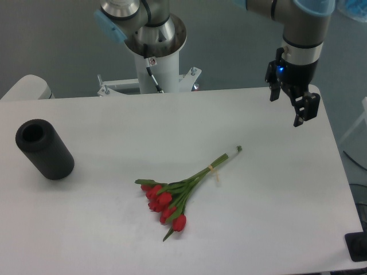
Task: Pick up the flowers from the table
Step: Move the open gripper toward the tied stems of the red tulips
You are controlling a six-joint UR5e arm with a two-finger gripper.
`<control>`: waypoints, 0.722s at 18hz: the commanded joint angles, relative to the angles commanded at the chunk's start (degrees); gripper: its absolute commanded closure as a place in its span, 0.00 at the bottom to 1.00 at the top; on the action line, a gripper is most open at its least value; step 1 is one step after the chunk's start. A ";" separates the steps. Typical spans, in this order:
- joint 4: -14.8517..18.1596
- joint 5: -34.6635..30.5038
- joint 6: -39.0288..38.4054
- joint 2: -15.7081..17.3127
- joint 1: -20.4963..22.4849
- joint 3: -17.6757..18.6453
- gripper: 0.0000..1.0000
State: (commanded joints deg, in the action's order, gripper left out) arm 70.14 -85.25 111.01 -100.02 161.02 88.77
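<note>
Hovering w/ jaws apart, empty: gripper [291, 106], well apart from flowers [182, 192] on table [275, 217]

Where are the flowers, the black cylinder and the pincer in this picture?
flowers [189, 184]: fixed camera view, on the green stems just above the red blooms.
black cylinder [50, 153]: fixed camera view, on its side wall.
pincer [291, 103]: fixed camera view, midway between its fingertips.

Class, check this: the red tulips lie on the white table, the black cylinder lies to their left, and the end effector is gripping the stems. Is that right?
Not quite. The camera view shows the end effector empty, up near the table's far right edge, away from the flowers. The tulips do lie on the table, with the black cylinder to their left.
</note>
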 joint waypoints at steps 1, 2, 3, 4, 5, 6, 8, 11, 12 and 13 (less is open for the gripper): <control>0.00 0.00 0.00 0.00 -0.09 0.00 0.00; 0.00 0.00 0.00 0.00 -0.09 -0.17 0.00; 0.00 -0.09 0.00 0.00 -0.26 -0.18 0.00; 0.00 -0.17 0.00 -0.09 -0.70 -0.09 0.00; -0.09 -0.44 0.00 -0.09 -1.14 0.00 0.00; -0.09 -0.27 0.00 -0.17 -1.40 0.00 0.00; -0.09 0.17 -2.79 -0.44 -1.67 0.52 0.00; -0.97 1.58 -12.28 -0.53 -2.81 0.88 0.00; -1.05 1.58 -13.61 -0.70 -3.33 1.14 0.00; -1.32 1.58 -15.19 -0.88 -3.77 1.40 0.00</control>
State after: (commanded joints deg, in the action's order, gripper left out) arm 68.82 -83.67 95.82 -100.90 157.24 90.17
